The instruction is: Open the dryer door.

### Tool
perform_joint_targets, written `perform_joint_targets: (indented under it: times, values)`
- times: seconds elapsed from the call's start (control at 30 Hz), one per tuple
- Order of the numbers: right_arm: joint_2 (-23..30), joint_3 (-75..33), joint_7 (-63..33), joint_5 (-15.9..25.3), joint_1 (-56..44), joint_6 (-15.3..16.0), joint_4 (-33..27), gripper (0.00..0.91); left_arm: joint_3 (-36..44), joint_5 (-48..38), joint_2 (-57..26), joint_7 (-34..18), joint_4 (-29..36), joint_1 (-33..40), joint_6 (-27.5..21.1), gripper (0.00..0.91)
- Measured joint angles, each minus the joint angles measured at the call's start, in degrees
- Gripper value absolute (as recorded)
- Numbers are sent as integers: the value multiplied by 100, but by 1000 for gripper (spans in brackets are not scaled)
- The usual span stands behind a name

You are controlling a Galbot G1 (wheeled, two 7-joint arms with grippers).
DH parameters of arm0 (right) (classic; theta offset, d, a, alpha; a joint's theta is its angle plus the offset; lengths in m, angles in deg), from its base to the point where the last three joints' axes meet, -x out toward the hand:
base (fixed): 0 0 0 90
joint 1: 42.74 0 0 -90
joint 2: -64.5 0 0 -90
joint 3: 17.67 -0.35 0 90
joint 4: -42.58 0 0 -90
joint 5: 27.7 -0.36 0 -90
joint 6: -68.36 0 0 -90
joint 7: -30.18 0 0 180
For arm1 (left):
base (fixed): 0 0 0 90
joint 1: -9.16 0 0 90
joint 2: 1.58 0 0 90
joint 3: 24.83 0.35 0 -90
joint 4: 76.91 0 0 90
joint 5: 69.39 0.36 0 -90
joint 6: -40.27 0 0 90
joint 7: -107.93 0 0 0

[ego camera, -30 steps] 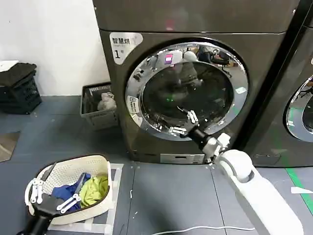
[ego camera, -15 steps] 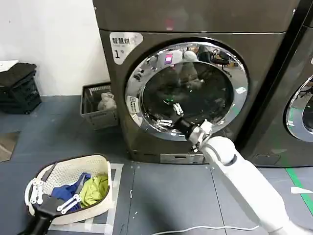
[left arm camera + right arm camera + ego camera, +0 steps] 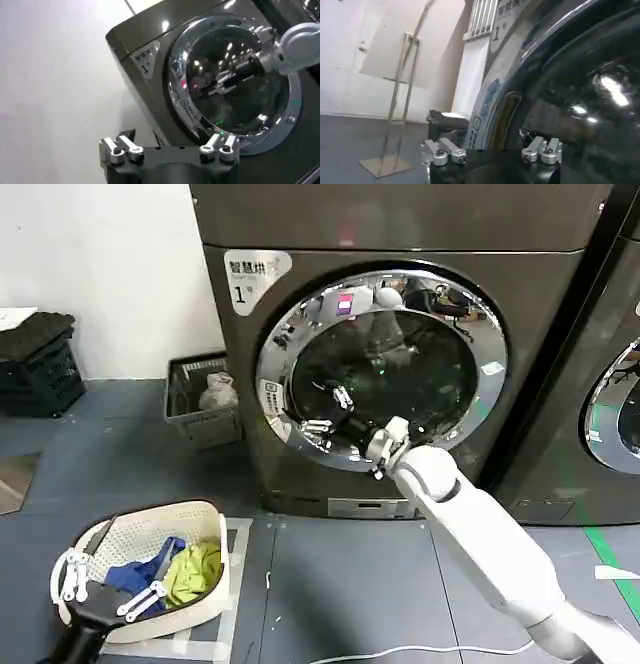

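Head view first: we reach our right gripper (image 3: 325,411), fingers spread apart, across the dark glass of the dryer door (image 3: 470,304), toward its chrome rim on the label side, probably because the catch sits there. The door looks closed on the dryer (image 3: 250,434). Our left gripper (image 3: 108,587) waits low, over a white basket (image 3: 215,514) of clothes, also spread.

Left wrist view adds the side look: the right gripper (image 3: 216,85) hangs before the glass, holding nothing.

Right wrist view shows the rim (image 3: 487,105) very near, just beyond the fingertips (image 3: 442,151).
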Motion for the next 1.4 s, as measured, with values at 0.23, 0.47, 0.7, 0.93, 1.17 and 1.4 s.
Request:
perform_joint_targets:
  times: [0.23, 0.47, 0.7, 0.93, 1.17, 1.4]
  values:
    - [154, 115, 111, 3, 146, -106, -315, 907, -31, -10, 9, 0, 16, -14, 2, 907]
    - [287, 180, 287, 2, 272, -237, -623, 907, -56, -12, 16, -1, 17, -30, 4, 907]
    - [337, 190, 507, -117, 333, -254, -789, 907, -63, -11, 40, -2, 16, -50, 12, 907]
    - [221, 212, 1042, -426, 347, -241, -773, 907, -83, -13, 48, -2, 34, -55, 12, 907]
    - [16, 242, 1590, -843, 342, -485, -681, 907, -89, -19, 44, -2, 16, -35, 4, 907]
    - [-264, 310, 2278, -1347, 323, -873, -652, 907, -76, -20, 29, -3, 3, 4, -19, 907]
